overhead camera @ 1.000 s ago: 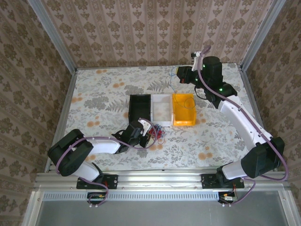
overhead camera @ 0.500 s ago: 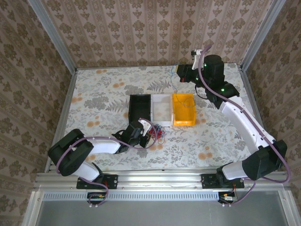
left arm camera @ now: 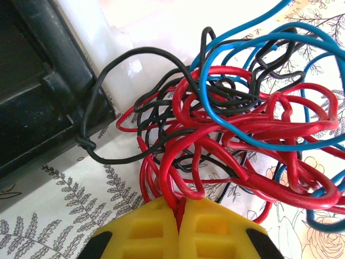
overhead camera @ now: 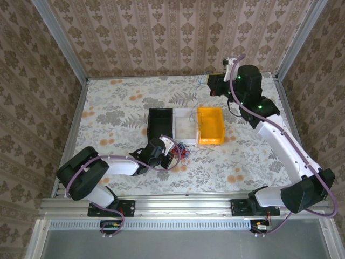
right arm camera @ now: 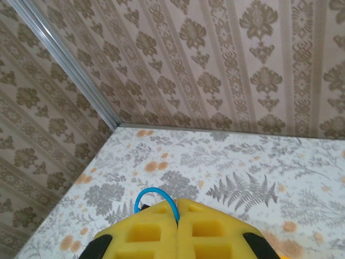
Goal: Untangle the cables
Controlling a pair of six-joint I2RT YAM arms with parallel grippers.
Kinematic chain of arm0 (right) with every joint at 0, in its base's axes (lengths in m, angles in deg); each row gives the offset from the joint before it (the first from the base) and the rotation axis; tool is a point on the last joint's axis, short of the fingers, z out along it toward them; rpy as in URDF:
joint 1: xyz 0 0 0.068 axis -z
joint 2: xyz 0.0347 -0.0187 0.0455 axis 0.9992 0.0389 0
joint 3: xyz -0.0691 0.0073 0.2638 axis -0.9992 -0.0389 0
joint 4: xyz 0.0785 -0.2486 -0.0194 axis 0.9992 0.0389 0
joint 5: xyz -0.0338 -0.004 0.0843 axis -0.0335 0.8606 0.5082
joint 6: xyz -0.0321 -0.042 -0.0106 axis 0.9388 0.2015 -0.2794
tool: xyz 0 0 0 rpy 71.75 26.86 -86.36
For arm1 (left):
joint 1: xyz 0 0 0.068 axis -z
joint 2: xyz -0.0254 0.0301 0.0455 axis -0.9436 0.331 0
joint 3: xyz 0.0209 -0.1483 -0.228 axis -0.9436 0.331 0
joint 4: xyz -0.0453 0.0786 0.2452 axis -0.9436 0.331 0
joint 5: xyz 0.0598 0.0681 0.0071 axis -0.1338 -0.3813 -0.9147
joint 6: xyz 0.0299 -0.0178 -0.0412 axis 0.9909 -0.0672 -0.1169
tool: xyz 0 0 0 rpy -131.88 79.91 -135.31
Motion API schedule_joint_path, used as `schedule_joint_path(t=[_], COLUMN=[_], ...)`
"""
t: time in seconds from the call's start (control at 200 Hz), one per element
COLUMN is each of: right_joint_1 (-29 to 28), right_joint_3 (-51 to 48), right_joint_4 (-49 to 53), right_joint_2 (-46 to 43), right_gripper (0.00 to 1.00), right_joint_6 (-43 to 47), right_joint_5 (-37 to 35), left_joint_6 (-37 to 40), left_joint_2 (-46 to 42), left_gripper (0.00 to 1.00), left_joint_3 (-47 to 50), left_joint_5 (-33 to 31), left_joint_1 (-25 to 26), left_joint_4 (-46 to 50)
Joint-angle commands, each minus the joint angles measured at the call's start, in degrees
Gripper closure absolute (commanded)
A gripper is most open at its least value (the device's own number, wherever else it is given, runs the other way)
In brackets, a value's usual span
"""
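The cables lie as a tangled bunch of red, blue and black loops on the floral table, just in front of the bins. My left gripper is shut on a red cable strand at the bunch's near edge. A black loop reaches over to the black bin's corner. Raised at the back right above the table, my right gripper is shut on a thin blue cable that loops up over its left fingertip. In the top view that blue cable hangs down from the right gripper.
Three bins stand in a row mid-table: black, white and orange. Patterned walls close the back and sides. Open table lies left and right of the bins.
The right arm has lifted and moved right and back with the blue cable in its gripper. The left arm and the bunch have stayed in place.
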Motion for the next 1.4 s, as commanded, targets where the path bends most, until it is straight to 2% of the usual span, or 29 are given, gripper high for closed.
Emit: schedule_joint_path(t=[0.0, 0.23, 0.45, 0.715, 0.98, 1.24, 1.395], right_joint_1=[-0.14, 4.18, 8.09, 6.73, 3.06, 2.45, 2.46], right_joint_3=[-1.44, -3.49, -9.4, -15.93, -20.62, -15.53, -12.86], right_joint_4=[0.17, 0.62, 0.87, 1.72, -0.66, 3.04, 5.61], right_joint_2=[-2.2, -4.84, -7.52, -7.16, 1.88, 14.67, 18.63], right_gripper=[1.0, 1.0, 1.0, 1.0, 1.0, 1.0, 1.0], right_joint_6=[0.81, 0.75, -0.82, -1.3, -3.71, -4.81, -5.27], right_joint_5=[-2.99, -4.93, -7.65, -11.09, -12.76, -16.39, -19.41], left_joint_6=[1.17, 0.97, 0.82, 0.95, 1.6, 2.22, 2.05], left_joint_2=[1.87, 1.88, 2.26, 2.67, 1.85, -0.36, -0.96], left_gripper=[1.0, 1.0, 1.0, 1.0, 1.0, 1.0, 1.0], left_joint_3=[-0.11, -0.2, -0.1, -0.46, -1.93, -2.83, -2.67], left_joint_5=[1.37, 1.39, 1.11, 0.85, 0.77, 0.02, -0.38], left_joint_1=[0.59, 0.71, 0.77, 0.99, 1.35, 1.3, 1.31], left_joint_4=[3.85, 3.93, 3.82, 3.76, 5.06, 6.42, 6.69])
